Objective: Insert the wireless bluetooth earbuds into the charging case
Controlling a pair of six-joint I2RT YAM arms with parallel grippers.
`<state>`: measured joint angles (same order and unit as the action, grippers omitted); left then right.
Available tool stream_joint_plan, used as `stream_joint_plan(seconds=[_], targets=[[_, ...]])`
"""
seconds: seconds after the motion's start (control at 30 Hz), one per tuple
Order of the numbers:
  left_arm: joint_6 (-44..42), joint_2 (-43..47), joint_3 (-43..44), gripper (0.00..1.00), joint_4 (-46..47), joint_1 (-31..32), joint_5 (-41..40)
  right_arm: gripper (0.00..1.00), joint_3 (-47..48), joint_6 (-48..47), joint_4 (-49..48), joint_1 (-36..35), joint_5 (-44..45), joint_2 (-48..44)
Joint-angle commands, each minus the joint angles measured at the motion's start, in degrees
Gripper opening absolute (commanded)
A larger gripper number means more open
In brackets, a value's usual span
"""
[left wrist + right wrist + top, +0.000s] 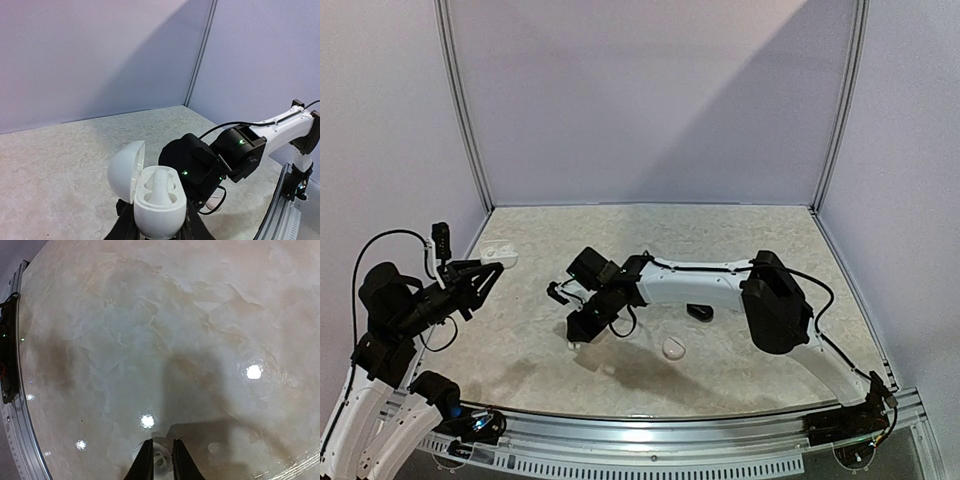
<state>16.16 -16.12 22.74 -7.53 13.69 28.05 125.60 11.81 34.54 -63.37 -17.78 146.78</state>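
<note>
Reaching for white earbud [160,458] w/ right gripper [161,443]; clamping open charging case [159,207] w/ left gripper [488,270]. Next, prob.: lower, close on earbud.

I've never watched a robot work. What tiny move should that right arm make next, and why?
Probably ease the right gripper down a little and close it. It looks open just over a small white earbud lying on the table, while the left gripper holds the white charging case open and empty. The earbud has to be gripped before it can be carried over.
</note>
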Motion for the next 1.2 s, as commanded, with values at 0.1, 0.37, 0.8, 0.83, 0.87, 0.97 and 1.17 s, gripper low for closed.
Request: stream_joint_plan(seconds=[0.1, 0.37, 0.8, 0.83, 0.87, 0.97, 1.17], targets=[[0.32, -0.1, -0.95, 0.0, 1.94, -0.69, 0.77, 0.14, -2.16, -0.12, 0.32, -0.2, -5.69, 1.16], [0.29, 0.2, -1.36, 0.0, 2.64, -0.69, 1.19, 0.11, -5.06, -2.93, 2.37, -0.59, -7.58, -2.07], [0.19, 0.3, -1.52, 0.0, 3.01, -0.69, 1.83, 0.09, -8.04, -3.77, 0.38, -2.13, -11.04, -5.11], [0.19, 0.29, -1.55, 0.0, 3.12, -0.73, 1.91, 0.09, -8.06, -3.37, 0.01, -2.16, -11.12, -5.06], [0.18, 0.28, -1.52, 0.0, 3.03, -0.72, 1.92, 0.09, -8.09, -3.16, -0.36, -2.18, -11.13, -5.02], [0.18, 0.22, -1.51, 0.0, 2.96, -0.74, 2.08, 0.08, -7.97, -2.94, -0.23, -2.22, -11.07, -4.59], [0.27, 0.03, -1.6, 0.0, 3.22, -0.75, 2.44, 0.07, -7.98, -3.91, 1.37, -2.77, -10.85, -4.49]])
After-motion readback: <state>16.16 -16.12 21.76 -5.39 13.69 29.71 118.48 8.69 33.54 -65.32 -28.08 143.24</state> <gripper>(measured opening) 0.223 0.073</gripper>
